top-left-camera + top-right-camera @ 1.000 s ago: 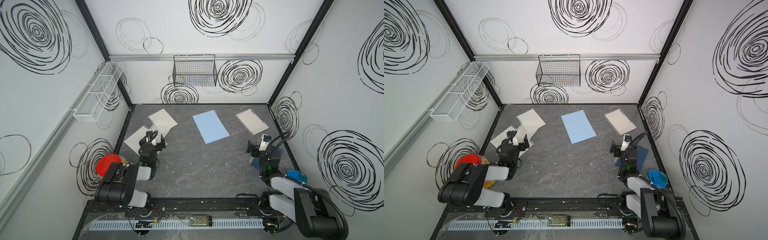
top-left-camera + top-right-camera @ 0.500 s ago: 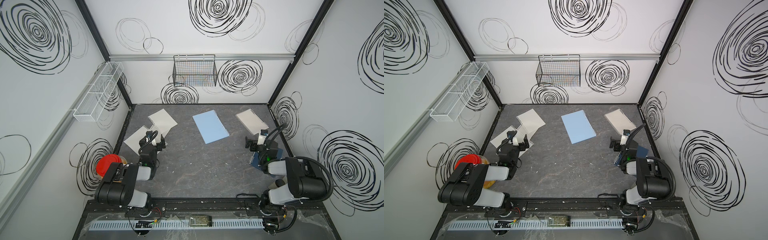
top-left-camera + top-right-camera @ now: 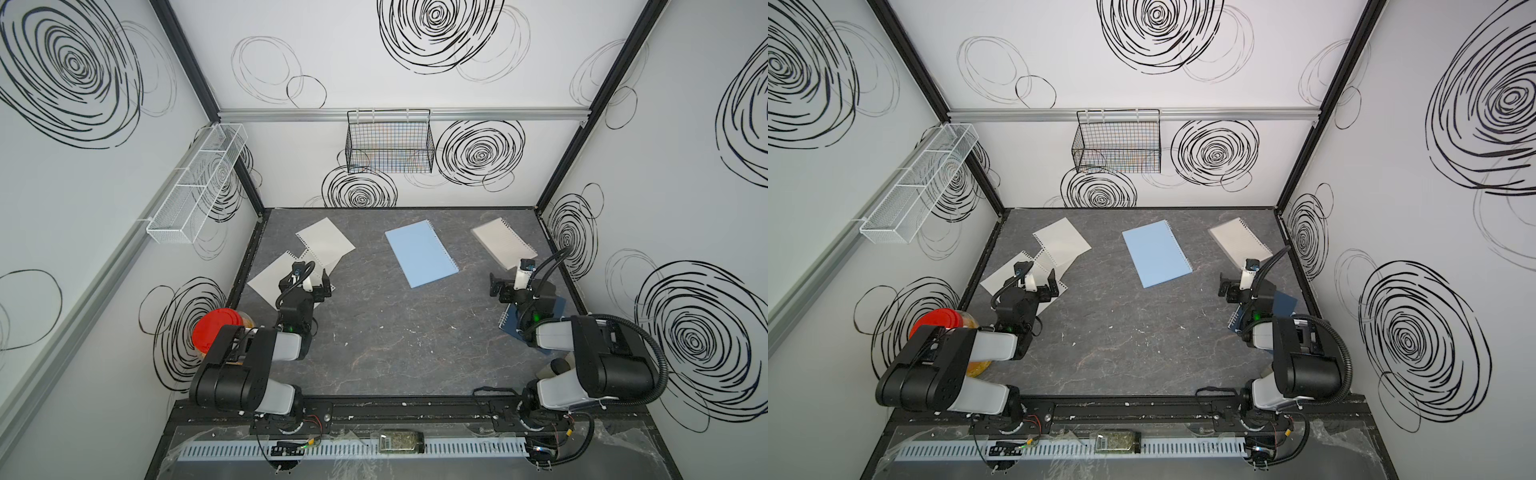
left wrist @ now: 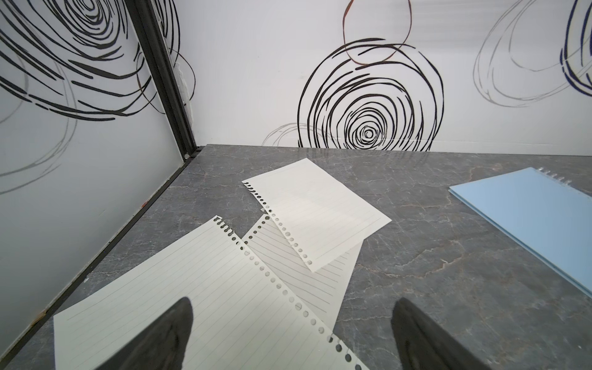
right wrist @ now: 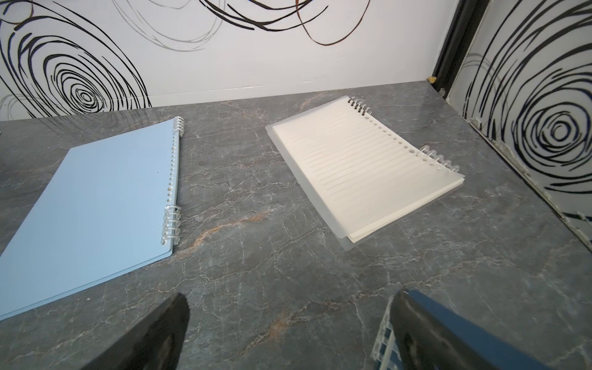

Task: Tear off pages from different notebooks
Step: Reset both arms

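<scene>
We find both sets of jaws wide apart and empty; left gripper (image 4: 293, 320) hovers over three loose pages (image 3: 324, 243) by the desk's (image 3: 395, 340) left edge; right gripper (image 5: 290, 304) hangs partly above the navy notebook (image 3: 557, 307) at the right edge; the light-blue notebook (image 3: 422, 253) and clear-covered notebook (image 3: 503, 243) lie closed toward the far edge; we judge the tearing largely done.

No readable text, label or number anywhere — only printed ruling and scribbled rings.
</scene>
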Available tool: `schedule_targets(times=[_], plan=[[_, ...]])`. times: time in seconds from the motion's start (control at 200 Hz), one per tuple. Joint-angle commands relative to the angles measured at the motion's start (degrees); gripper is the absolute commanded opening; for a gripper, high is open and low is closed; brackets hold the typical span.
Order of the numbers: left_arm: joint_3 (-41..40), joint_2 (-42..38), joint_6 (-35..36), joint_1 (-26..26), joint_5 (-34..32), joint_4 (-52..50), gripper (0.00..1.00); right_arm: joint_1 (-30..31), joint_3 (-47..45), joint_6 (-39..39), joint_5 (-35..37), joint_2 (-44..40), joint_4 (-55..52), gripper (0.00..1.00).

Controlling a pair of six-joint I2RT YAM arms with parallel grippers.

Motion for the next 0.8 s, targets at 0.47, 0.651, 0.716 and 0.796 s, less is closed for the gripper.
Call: schedule_targets(times=[0.47,0.651,0.716,0.796], plan=[[0.0,0.0,1.2,-0.4,-0.2,3.7,0.99,0.1,0.9,-0.5,-0.3,-1.1,-0.1,1.0],[0.0,-0.1,1.2,-0.4,-0.3,3.7,0.99,0.1,1.0,-0.5,-0.3,-1.1,-0.1,1.0],[0.0,-0.1,1.2,-0.4,-0.2,3.7,0.99,0.1,1.0,-0.5,-0.3,-1.1,-0.1,1.0],[0.0,-0.1,1.2,-0.4,-0.3,3.7,0.99,0.1,1.0,-0.5,-0.3,-1.1,-0.1,1.0]])
